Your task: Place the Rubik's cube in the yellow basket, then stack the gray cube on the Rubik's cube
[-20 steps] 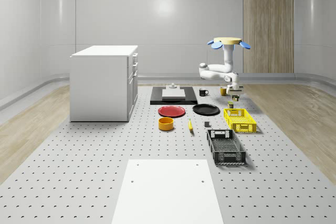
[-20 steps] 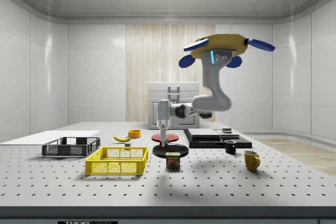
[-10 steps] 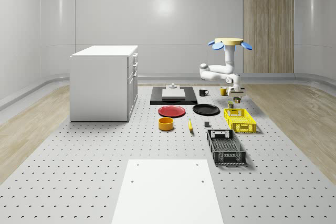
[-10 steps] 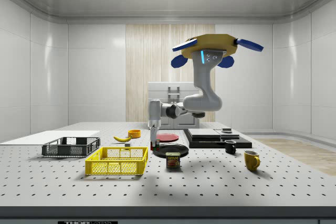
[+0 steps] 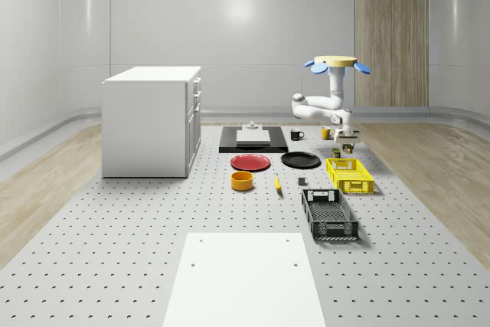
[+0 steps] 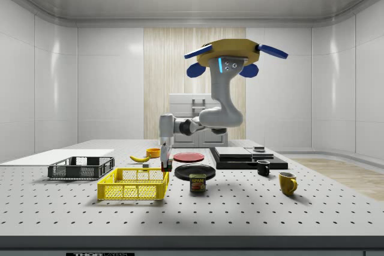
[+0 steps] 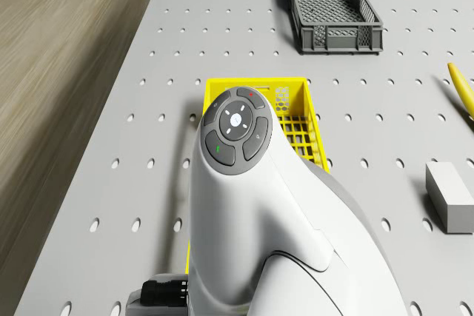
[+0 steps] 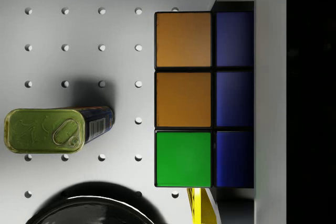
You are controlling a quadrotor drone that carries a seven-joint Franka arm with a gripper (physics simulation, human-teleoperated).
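Drone [image 6: 228, 52]: hovers above the table [image 6: 252, 208]
Gripper [image 6: 165, 161]: clenched on Rubik's cube [image 8: 184, 98], at yellow basket [image 6: 133, 184] edge

Rubik's cube [image 8: 205, 99] aloft above yellow basket [image 5: 350, 175] rim; gray cube [image 7: 449, 195] on table.

Drone view: arm [image 7: 252, 205] covers the near half of the yellow basket [image 7: 292, 120]; dark basket [image 7: 329, 5], banana [image 7: 463, 90] and gray cube [image 7: 452, 196] are cut by the edges. Wrist view: Rubik's cube [image 8: 184, 98] partly hides the fingers; black plate [image 8: 89, 211] is cut off. Side view: small dark shape at the gripper [image 6: 164, 161], possibly the cube, too small to tell.
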